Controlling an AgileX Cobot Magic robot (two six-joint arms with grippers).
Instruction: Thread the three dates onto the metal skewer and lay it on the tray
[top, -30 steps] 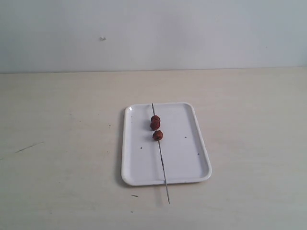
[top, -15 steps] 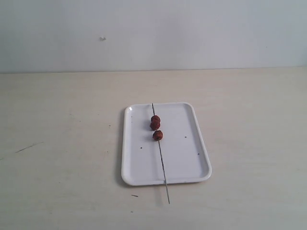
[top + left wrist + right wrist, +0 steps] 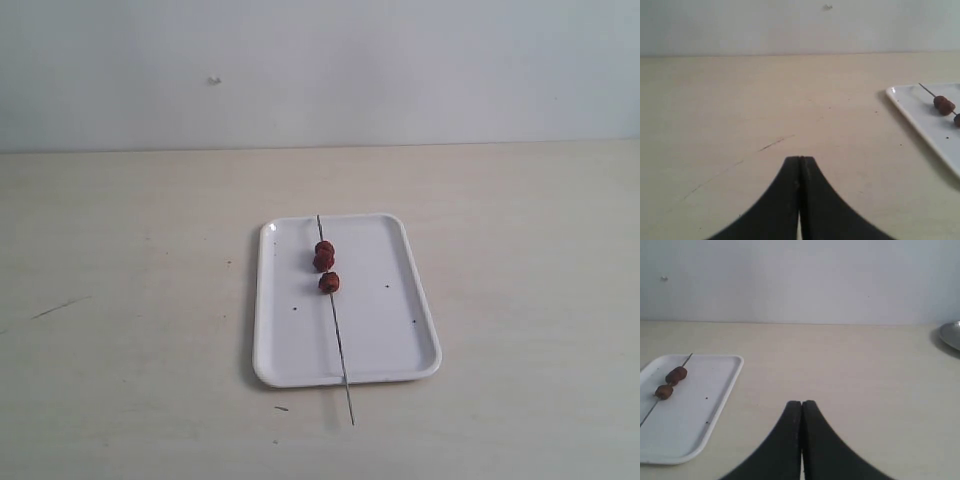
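The white tray (image 3: 290,345) lies in the middle of the table. Across it lies the thin metal skewer (image 3: 340,345), its near end sticking out past the tray's front rim. Three dark red-brown dates are threaded on it: two touching at the far end (image 3: 323,255) and one a little nearer (image 3: 329,283). Neither gripper shows in the exterior view. My left gripper (image 3: 800,159) is shut with nothing in it, well away from the tray (image 3: 920,117) and dates (image 3: 943,104). My right gripper (image 3: 802,403) is shut and empty too, well away from the tray (image 3: 720,397) and dates (image 3: 676,374).
A round grey metal dish (image 3: 952,334) shows at the edge of the right wrist view. A dark scratch (image 3: 58,308) marks the tabletop on the left. A pale wall (image 3: 320,70) stands behind the table.
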